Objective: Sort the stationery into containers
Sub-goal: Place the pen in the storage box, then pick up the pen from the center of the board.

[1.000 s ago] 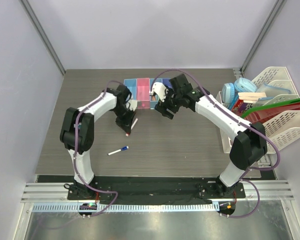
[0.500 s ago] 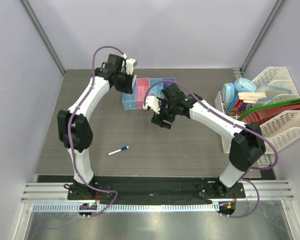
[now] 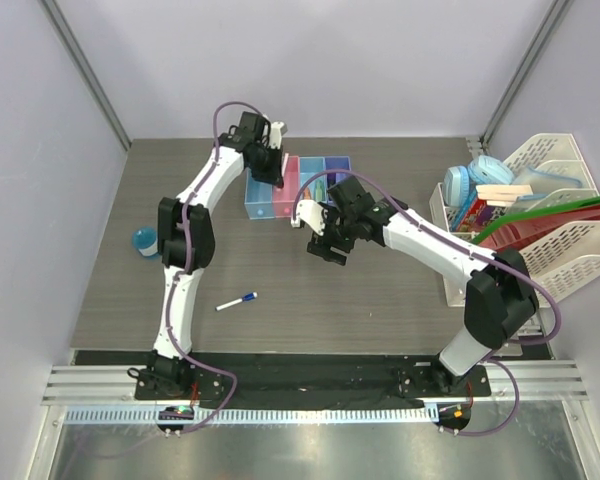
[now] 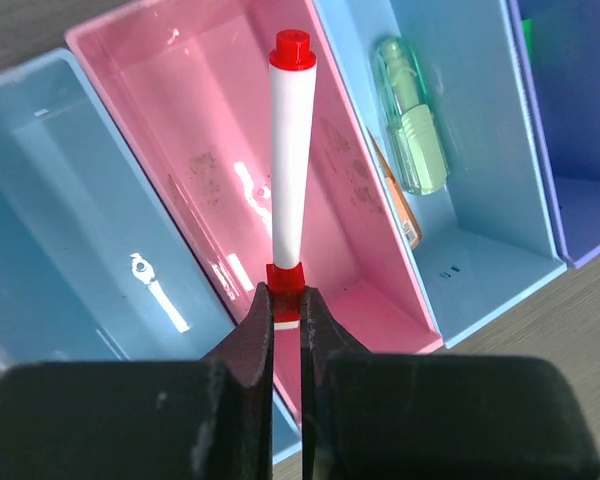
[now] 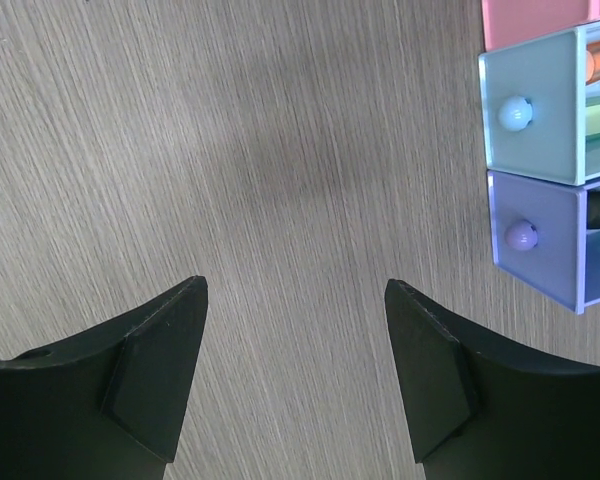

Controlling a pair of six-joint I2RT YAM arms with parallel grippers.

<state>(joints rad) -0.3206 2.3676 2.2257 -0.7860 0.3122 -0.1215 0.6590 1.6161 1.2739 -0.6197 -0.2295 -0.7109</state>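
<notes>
Clamped tight in left gripper (image 4: 285, 300): slim white plastic marker with red cap (image 4: 292, 160), held by its cap over translucent pink rectangular bin (image 4: 180, 120), second from left. Spread wide, holding nothing: right gripper (image 5: 295, 288), above grey wood-grain table (image 5: 180, 120), just near of the bins. Lying near-left on table: white blue-capped marker (image 3: 237, 301).

Left arm (image 3: 205, 187) stretched forward, left claw (image 4: 285, 298) clamped on red-capped marker (image 4: 291, 170). Right arm (image 3: 430, 236) bent, right claw (image 5: 295, 295) spread wide.
</notes>
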